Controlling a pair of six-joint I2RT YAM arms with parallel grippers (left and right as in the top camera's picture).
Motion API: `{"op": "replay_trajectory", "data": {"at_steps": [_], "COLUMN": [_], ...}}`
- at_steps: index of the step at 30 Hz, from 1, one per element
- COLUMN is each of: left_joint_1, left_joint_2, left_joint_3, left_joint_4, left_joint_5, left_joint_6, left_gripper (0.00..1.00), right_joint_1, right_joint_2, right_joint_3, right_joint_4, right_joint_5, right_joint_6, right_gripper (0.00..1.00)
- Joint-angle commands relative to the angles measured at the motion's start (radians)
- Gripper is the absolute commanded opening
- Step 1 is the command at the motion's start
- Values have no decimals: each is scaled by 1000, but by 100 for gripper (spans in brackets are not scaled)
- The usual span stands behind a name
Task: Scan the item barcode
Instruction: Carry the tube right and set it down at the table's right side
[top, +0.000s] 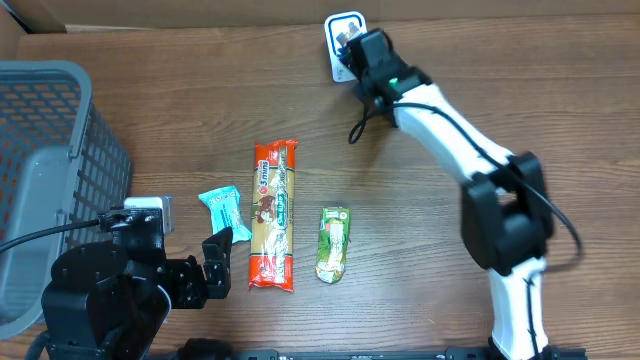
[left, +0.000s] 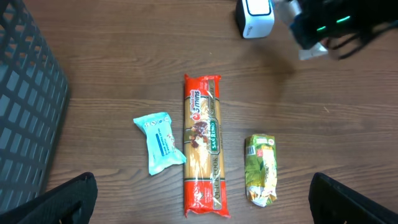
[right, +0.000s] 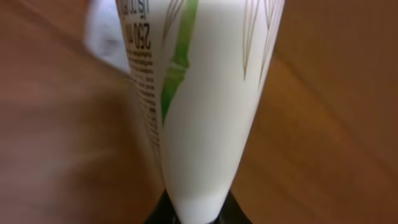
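White tube (right: 205, 93) with green bamboo print and a column of small black text: pinched by its flat crimped end in the right gripper (right: 193, 214), jaws closed almost fully on it. In the right wrist view the tube fills the frame and stretches away from the fingers; a blurred white shape behind it at upper left cannot be identified. Overhead, the right gripper (top: 352, 52) sits at the far edge of the table (top: 500, 80), touching or just over the white scanner (top: 340, 25) with the blue outline; the tube itself is mostly hidden there by the gripper. Right arm reaches across from the near right side. Left gripper (top: 216, 262) at the near left, jaws spread wide, holding nothing; both fingers (left: 62, 202) show at the bottom corners of the left wrist view. Just beside it a small teal packet (top: 222, 210), then a long red pasta packet (top: 273, 215) lying lengthwise, then a green packet (top: 333, 243) to its right, the teal one touching the pasta packet, the green one apart. Grey mesh basket (top: 50, 150) at the left edge.
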Motion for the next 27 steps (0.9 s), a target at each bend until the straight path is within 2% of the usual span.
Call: {"op": "replay_trajectory", "data": {"at_steps": [1, 5, 7, 9, 16, 22, 24, 27], "left_joint_1": [4, 4, 4, 4, 4, 4, 4, 4], "left_joint_2": [-2, -2, -2, -2, -2, -2, -2, -2], "left_joint_3": [6, 6, 6, 6, 6, 6, 6, 6], "left_joint_4": [1, 1, 1, 1, 1, 1, 1, 1], "left_joint_5": [-6, -6, -6, -6, -6, -6, -6, -6], "left_joint_6": [19, 19, 19, 19, 19, 19, 19, 19], "left_gripper": [100, 100, 99, 100, 100, 100, 100, 100], "right_joint_1": [-39, -120, -176, -246, -454, -552, -562, -563], "right_joint_2": [-254, -328, -325, -325, -325, -325, -325, -325], "right_joint_3": [35, 35, 17, -57, -311, -422, -428, -429], "right_joint_4": [-116, -414, -554, -604, -526, -438, -441, -447], "right_joint_5": [-237, -318, -317, -311, -309, -310, -311, -311], "right_joint_6": [304, 501, 528, 530, 550, 551, 551, 551], "right_gripper": [4, 4, 4, 4, 4, 5, 13, 40]}}
